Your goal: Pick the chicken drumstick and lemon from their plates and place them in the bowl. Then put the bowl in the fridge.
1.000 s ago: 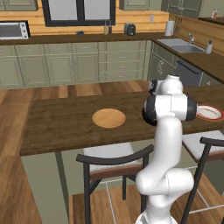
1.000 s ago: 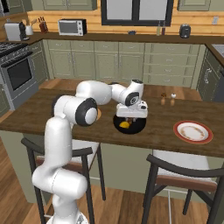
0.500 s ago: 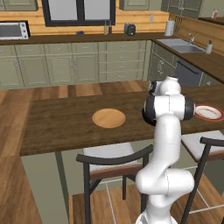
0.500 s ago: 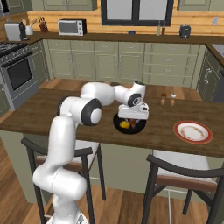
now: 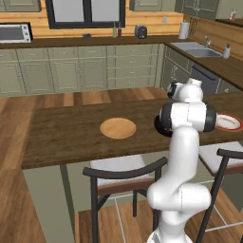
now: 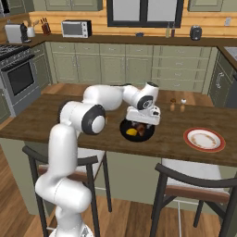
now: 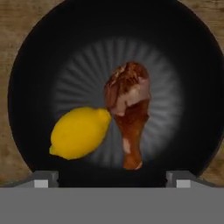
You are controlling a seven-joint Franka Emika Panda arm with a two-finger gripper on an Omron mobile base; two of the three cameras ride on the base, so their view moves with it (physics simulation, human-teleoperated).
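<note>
The glossy black bowl (image 7: 112, 39) stands on the wooden island, with the yellow lemon (image 7: 78, 133) and the reddish-brown chicken drumstick (image 7: 129, 109) lying side by side in it and touching. My gripper (image 7: 112, 180) hovers straight above the bowl (image 6: 136, 134), open, its fingertips (image 7: 41, 179) wide apart and holding nothing. In the right base view the gripper (image 6: 141, 124) partly covers the bowl's far side. The tan wood plate (image 5: 118, 128) is bare. The white plate with the red rim (image 6: 204, 139) is bare too. The fridge is out of view.
Two small shakers (image 6: 178, 105) stand on the island behind the bowl. Dark stools (image 6: 194, 185) line the island's near edge. Green cabinets, a stove (image 6: 18, 74) and a microwave (image 6: 76, 28) stand along the back walls.
My hand has shifted slightly to the right over the bowl. The lemon and the bowl lie as before.
</note>
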